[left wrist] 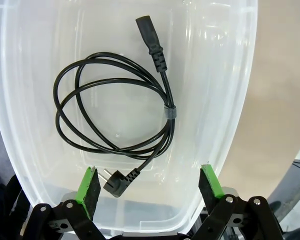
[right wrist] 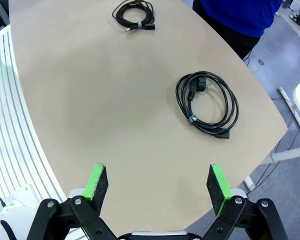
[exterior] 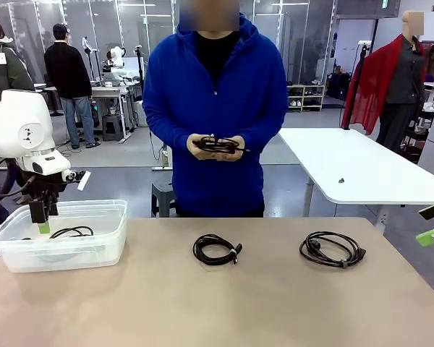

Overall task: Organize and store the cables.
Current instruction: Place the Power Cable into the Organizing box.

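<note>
On the left, the left tool [left wrist: 149,172] hangs over a clear plastic box [exterior: 101,238] at the left end of the worktop [exterior: 130,303]; its two green pads are wide apart and hold nothing. One cable [left wrist: 158,57] lies flat on the bottom of the box, wound in a loose ring with a small strap [left wrist: 170,112] round it; its bent plug lies close to one pad but does not touch it.

Near the middle of the worktop lies a second cable [exterior: 233,252], a small tight coil; behind it the person's hands [exterior: 197,147] hold a third cable [exterior: 218,144] in front of the blue top. More to the right lies a fourth cable [exterior: 353,253], a wider coil with a chunky plug, also tied by a strap. The right tool [right wrist: 155,182] hangs high by the right edge of the worktop, well apart from that coil; its pads are wide apart too, with nothing between them.

I think these cables are light and bendy; they flop and do not break easily. The rubber skin looks grippy, not slippery. If a tool pinches just one loop, the rest may sag and drag. The best place to pinch looks like right at the strap, where all the loops sit tight together; the plugs are hard and lumpy, so they may twist out of the pads.
</note>
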`<state>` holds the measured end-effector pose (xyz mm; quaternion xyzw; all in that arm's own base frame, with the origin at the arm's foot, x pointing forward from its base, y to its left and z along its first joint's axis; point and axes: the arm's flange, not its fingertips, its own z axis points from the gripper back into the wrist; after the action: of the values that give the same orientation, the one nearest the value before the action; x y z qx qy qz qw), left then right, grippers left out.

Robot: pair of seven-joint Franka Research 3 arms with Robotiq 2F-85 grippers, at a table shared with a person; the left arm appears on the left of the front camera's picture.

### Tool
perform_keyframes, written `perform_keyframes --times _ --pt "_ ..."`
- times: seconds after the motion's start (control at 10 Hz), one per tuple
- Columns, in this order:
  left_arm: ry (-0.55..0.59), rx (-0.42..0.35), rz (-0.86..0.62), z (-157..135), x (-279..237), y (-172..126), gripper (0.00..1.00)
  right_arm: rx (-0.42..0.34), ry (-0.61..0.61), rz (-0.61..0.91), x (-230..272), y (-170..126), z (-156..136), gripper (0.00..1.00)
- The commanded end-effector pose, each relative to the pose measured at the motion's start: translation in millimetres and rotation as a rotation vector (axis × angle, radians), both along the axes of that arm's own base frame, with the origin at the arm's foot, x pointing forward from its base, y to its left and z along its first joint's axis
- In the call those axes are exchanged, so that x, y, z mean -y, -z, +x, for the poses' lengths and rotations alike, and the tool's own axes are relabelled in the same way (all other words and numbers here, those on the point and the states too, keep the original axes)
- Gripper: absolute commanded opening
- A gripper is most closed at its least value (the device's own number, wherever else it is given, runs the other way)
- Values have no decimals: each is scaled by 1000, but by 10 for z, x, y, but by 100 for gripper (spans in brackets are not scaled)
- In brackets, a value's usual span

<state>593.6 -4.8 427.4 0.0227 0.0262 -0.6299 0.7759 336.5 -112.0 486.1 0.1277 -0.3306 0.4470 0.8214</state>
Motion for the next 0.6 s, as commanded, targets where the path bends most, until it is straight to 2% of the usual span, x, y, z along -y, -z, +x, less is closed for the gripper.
perform_keyframes --times 0.0,0.5 --pt "3 0 1 -1 6 -1 100 3 -3 9 -2 -5 -14 100" --pt "3 0 1 -1 6 -1 100 3 -3 9 -2 -5 -14 100"
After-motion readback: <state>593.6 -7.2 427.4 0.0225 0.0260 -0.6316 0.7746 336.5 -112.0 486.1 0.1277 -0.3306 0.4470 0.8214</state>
